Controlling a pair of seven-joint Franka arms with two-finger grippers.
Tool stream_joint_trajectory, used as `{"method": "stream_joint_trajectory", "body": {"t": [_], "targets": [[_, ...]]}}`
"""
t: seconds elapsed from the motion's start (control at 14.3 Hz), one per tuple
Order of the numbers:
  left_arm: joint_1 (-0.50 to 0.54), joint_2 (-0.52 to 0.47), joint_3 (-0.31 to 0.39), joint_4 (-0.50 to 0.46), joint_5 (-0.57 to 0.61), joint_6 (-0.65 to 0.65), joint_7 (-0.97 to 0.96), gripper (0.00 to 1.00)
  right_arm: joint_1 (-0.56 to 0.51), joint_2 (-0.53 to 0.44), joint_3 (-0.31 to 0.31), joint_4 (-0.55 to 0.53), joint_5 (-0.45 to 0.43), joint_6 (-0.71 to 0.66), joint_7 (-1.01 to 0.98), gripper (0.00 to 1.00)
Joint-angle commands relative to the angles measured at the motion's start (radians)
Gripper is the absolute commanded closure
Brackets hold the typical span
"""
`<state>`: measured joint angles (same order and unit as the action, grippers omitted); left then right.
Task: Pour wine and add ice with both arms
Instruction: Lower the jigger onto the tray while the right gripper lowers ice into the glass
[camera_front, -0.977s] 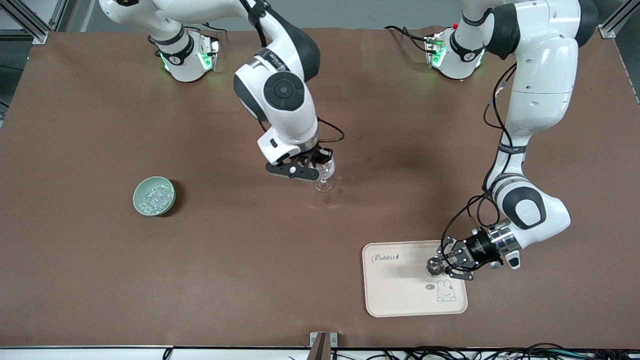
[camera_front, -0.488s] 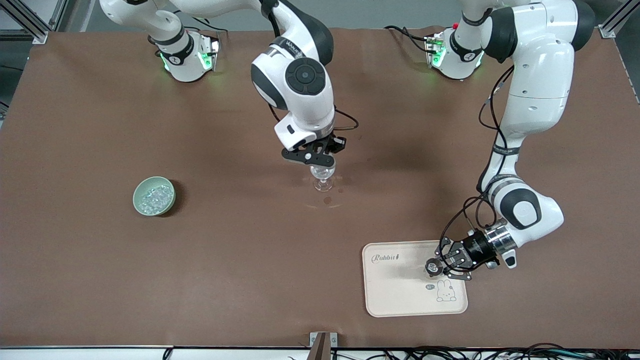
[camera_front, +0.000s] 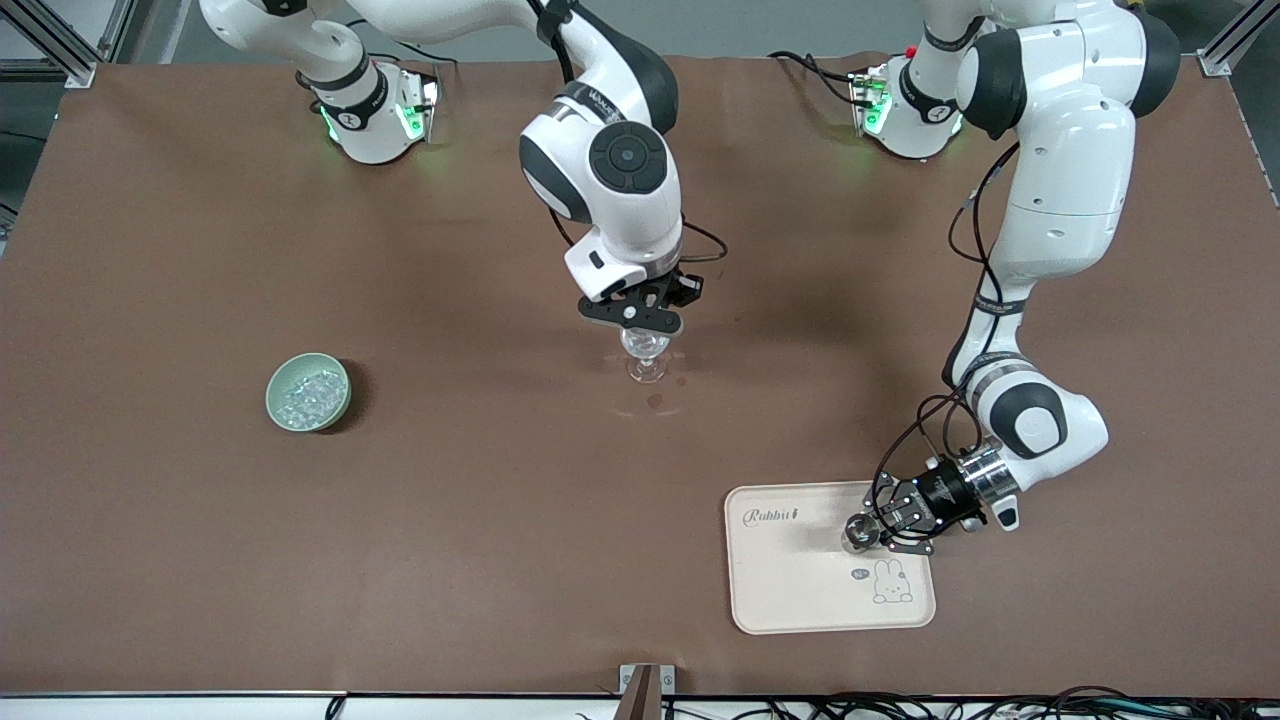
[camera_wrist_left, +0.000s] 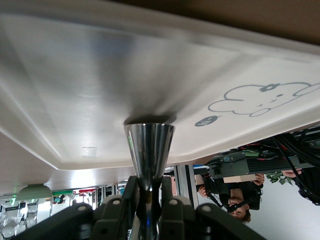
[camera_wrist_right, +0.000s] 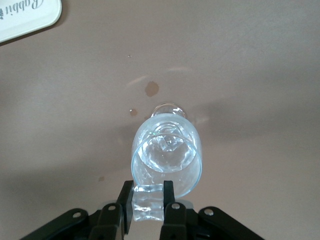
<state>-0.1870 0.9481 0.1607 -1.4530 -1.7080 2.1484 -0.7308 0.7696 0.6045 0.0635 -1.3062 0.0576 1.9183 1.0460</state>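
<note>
ice chunk (camera_wrist_right: 148, 202): I have one clear piece pinched between the right gripper's (camera_front: 645, 322) fingers, directly over the rim of the wine glass (camera_front: 646, 356); from my right wrist view the open mouth of the glass sits just under the chunk, so the drop line looks straight down.
wine glass: stands upright near the middle of the table (camera_front: 200, 520), well apart from every edge, with glinting pieces already in its bowl; small dark spots lie on the cloth just beside its foot.
rest of the ice (camera_front: 309, 396): heaped in the green bowl (camera_front: 277, 403), toward the right arm's end of the table and well apart from the glass.
left gripper (camera_front: 883, 528): its fingers are closed on a shiny metal cup (camera_front: 856, 533), low over the cream tray (camera_front: 790, 590) that lies near the table's front edge toward the left arm's end.
nearer arm: the right arm is the one at the glass; the left is well apart from it.
hard to make out: I can't tell whether the metal cup rests on the tray or hangs just above it, nor what it contains. No wine colour shows in the glass that I can see.
</note>
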Motion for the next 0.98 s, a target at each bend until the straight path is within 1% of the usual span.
{"method": "stream_joint_trajectory", "body": {"t": [0.0,0.14,0.35,0.49,0.56,0.7,0.84,0.91], "targets": [[0.017,-0.014,0.01,-0.033,-0.021,-0.067,0.05,0.0,0.002,0.012,0.002,0.019,-0.001,-0.001,0.019,0.92],[0.034,-0.019,0.016,-0.061,-0.015,-0.109,0.088,0.0,0.002,0.011,0.002,0.019,0.001,-0.01,0.014,0.92],[0.032,-0.025,0.077,-0.082,-0.012,-0.186,0.103,0.0,0.0,0.009,0.002,0.019,-0.007,-0.013,0.014,0.92],[0.032,-0.035,0.097,-0.089,-0.007,-0.205,0.102,0.0,0.0,0.009,0.002,0.018,-0.008,-0.015,0.014,0.92],[0.032,-0.045,0.117,-0.087,0.029,-0.222,0.1,0.0,0.0,0.009,0.002,0.018,-0.008,-0.016,0.012,0.92],[0.032,-0.066,0.172,-0.069,0.195,-0.297,0.102,0.0,0.0,0.009,0.002,0.018,-0.027,-0.041,0.012,0.92],[0.034,-0.107,0.23,-0.012,0.339,-0.312,0.093,0.0,0.0,0.008,0.002,0.018,-0.03,-0.047,0.012,0.89],[0.034,-0.121,0.24,0.023,0.426,-0.327,0.093,0.0,0.0,0.008,0.002,0.018,-0.028,-0.05,0.012,0.88]]}}
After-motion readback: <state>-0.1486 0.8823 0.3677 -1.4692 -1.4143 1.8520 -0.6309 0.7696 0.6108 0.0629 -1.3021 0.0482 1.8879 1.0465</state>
